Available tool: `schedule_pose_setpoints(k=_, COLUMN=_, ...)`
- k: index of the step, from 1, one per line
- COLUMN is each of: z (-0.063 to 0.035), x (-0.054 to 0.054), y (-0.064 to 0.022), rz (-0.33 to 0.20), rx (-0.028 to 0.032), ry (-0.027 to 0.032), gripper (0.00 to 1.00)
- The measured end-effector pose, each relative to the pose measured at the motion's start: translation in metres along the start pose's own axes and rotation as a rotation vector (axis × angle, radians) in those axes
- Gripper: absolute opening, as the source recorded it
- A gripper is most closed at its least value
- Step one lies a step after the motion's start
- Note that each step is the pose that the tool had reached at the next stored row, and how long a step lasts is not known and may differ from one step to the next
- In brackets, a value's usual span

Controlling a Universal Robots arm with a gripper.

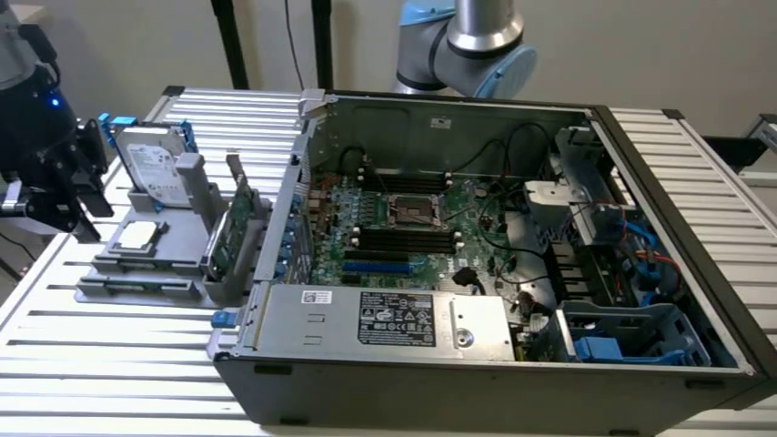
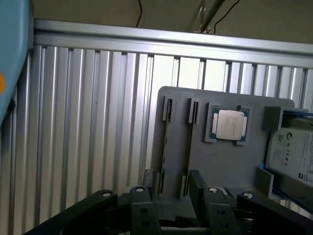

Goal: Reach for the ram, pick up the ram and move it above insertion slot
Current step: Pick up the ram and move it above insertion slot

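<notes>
Ram (image 2: 166,144), taken to be the thin strip standing on edge in one of two narrow holders of the grey fixture (image 2: 220,166); seen edge-on, its green board cannot be confirmed. Step in hand, as judged: the reach. Gripper (image 2: 169,185) hovers over the holder end of the fixture, fingers (image 2: 142,205) spread apart with nothing between them. In the exterior view the gripper (image 1: 61,196) hangs off that view's left side of the fixture, apart from it. Nothing is lifted. A grasp would probably call for the fingers to straddle the strip squarely, because the second holder lies just beside it.

Fixture contents: a hard drive (image 1: 152,164) at the far end, a processor (image 1: 142,234) in a shallow square seat, and a taller green expansion card (image 1: 239,228) upright on the side nearest the computer case (image 1: 486,396).

Case contents: a motherboard (image 1: 364,209) with dark insertion slots (image 1: 401,241) beside the processor socket (image 1: 410,208), and a power supply (image 1: 377,319) along the near wall.

Fixture and case stand on a slatted table (image 1: 122,364).
</notes>
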State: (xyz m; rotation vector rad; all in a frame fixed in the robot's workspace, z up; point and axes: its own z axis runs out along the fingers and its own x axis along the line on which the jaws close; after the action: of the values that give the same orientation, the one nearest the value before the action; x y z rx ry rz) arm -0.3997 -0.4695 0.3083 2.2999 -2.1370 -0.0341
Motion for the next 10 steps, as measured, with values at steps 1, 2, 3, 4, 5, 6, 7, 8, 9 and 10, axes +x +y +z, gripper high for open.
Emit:
schedule_pose_setpoints(k=1, z=0.0018, x=0.000, y=0.0000, rz=0.000, rx=0.0000, ry=0.0000, gripper=0.42)
schedule_pose_setpoints(k=2, z=0.0037, x=0.000, y=-0.0001, rz=0.000, rx=0.0000, ry=0.0000, gripper=0.42)
schedule_pose_setpoints(k=3, z=0.0056, x=0.000, y=-0.0003, rz=0.000, rx=0.0000, ry=0.0000, gripper=0.42)
schedule_pose_setpoints(k=4, z=0.0074, x=0.000, y=-0.0005, rz=0.000, rx=0.0000, ry=0.0000, gripper=0.42)
schedule_pose_setpoints(k=5, z=0.0092, x=0.000, y=-0.0009, rz=0.000, rx=0.0000, ry=0.0000, gripper=0.42)
schedule_pose_setpoints(k=6, z=0.0110, x=0.000, y=-0.0014, rz=0.000, rx=0.0000, ry=0.0000, gripper=0.42)
schedule_pose_setpoints(k=7, z=0.0128, x=0.001, y=-0.0021, rz=0.000, rx=0.0000, ry=0.0001, gripper=0.42)
schedule_pose_setpoints(k=8, z=0.0145, x=0.001, y=-0.0032, rz=0.000, rx=-0.0001, ry=0.0001, gripper=0.42)
schedule_pose_setpoints(k=9, z=0.0162, x=0.001, y=-0.0044, rz=0.000, rx=-0.0002, ry=0.0001, gripper=0.42)
schedule_pose_setpoints(k=10, z=0.0180, x=0.001, y=-0.0057, rz=0.000, rx=-0.0001, ry=0.0001, gripper=0.42)
